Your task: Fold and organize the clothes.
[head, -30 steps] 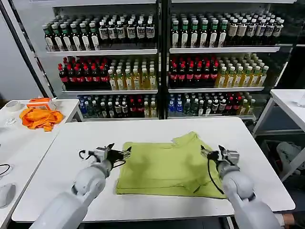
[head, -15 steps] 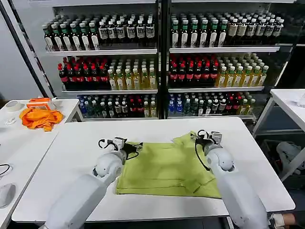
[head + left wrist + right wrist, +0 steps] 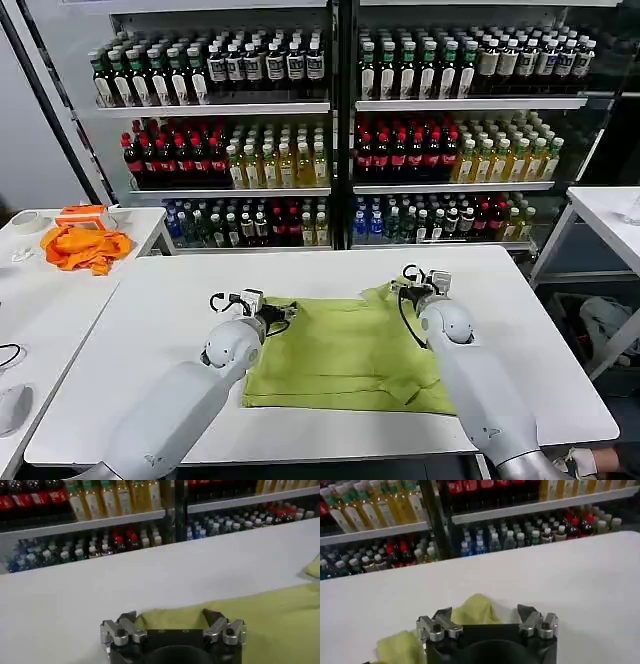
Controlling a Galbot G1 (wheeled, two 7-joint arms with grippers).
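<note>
The lime yellow-green T-shirt [image 3: 340, 350] lies partly folded on the white table [image 3: 150, 310], with a bunched sleeve sticking out at its far right corner. My left gripper [image 3: 285, 312] is open at the shirt's far left corner. In the left wrist view the left gripper [image 3: 170, 617] straddles the shirt's far edge [image 3: 260, 615]. My right gripper [image 3: 400, 287] is open at the bunched sleeve. The right wrist view shows the right gripper [image 3: 485, 614] with that raised fold [image 3: 472, 609] between its spread fingers.
Shelves of bottles [image 3: 340, 130] stand behind the table's far edge. A bright orange cloth [image 3: 85, 247] lies on a side table at the left, and another white table [image 3: 610, 210] stands at the right. Bare tabletop surrounds the shirt.
Both arms have moved down and inward from above the shirt's left and right sides to its far edge, the left to the far left corner and the right to the bunched sleeve. The shirt looks unchanged.
</note>
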